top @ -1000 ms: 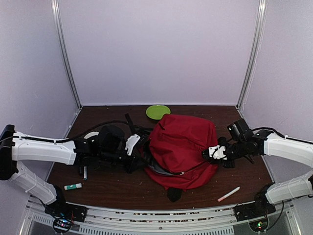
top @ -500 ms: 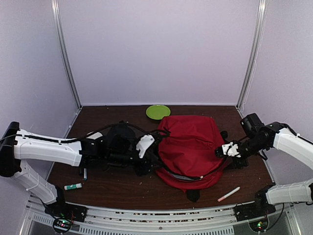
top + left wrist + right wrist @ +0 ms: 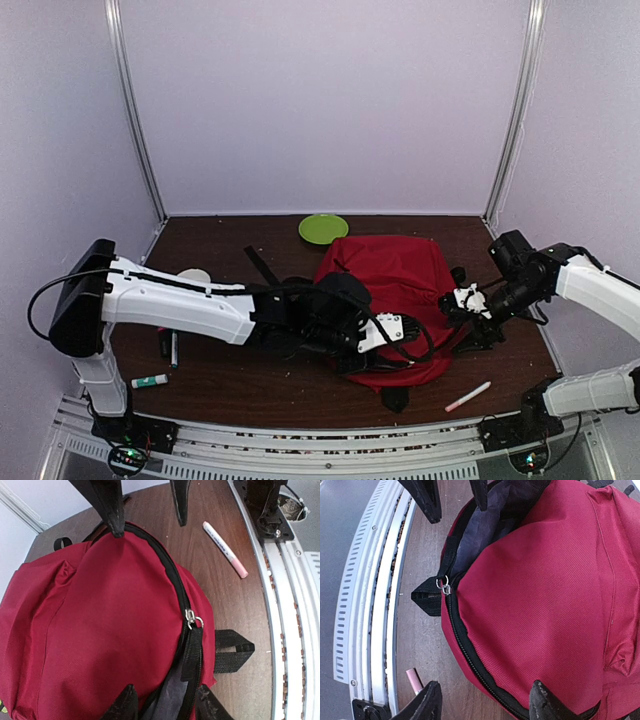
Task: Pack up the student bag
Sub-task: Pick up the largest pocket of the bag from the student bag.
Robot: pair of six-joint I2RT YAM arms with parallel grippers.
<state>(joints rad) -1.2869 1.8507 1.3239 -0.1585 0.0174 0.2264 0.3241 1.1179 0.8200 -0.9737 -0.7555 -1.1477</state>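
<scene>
Both grippers gape empty: left gripper (image 3: 392, 335) at the red backpack's (image 3: 392, 272) near edge, right gripper (image 3: 462, 300) at its right. Wrist views alone show dark lining (image 3: 485, 525) in its unzipped mouth; overhead alone shows the green plate (image 3: 323, 228) behind.

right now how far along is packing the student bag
Early. Done: the student bag has its zipper part open, with the grey lining showing. In hand: the left gripper and the right gripper are open at the bag, holding nothing. Left: the marker and the glue stick lie on the table outside it. What's inside the bag can't be seen.
</scene>
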